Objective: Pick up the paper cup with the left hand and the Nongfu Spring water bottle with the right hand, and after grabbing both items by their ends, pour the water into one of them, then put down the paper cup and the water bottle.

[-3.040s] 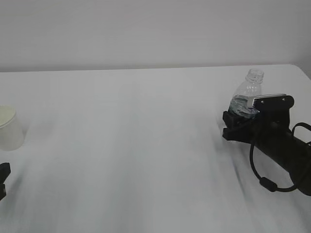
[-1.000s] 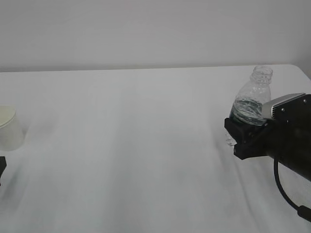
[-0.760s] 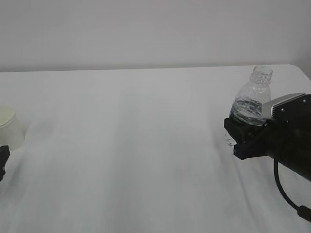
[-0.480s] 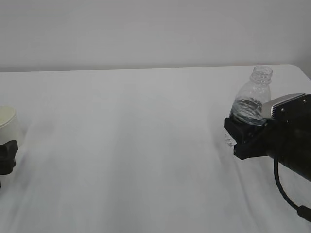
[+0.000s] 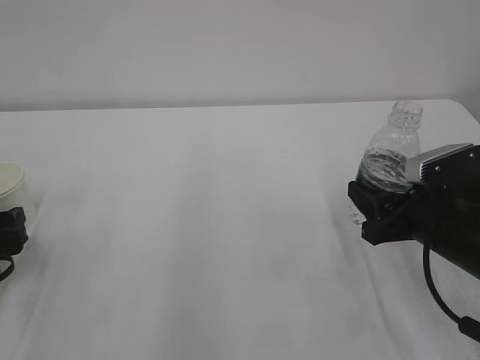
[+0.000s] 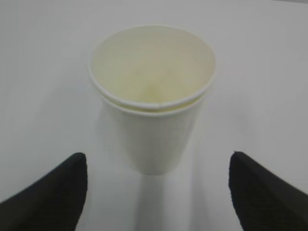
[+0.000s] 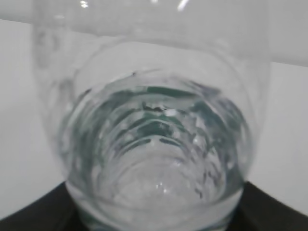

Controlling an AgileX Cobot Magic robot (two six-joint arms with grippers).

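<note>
Currently the Nongfu Spring water bottle (image 5: 391, 166) is gripped low on its body by the right hand (image 5: 373, 211), clear of the table (image 5: 225, 225). Left of the bottle, the paper cup (image 6: 153, 101) stands, untouched, just ahead of the spread left hand (image 6: 154, 192); moving forward around it, then closing, is required next. No lettering is legible.

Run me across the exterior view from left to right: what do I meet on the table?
Paper cup with the left tool just in front of it → bare white table → water bottle → right tool clamped round its lower body, on the black arm.
</note>
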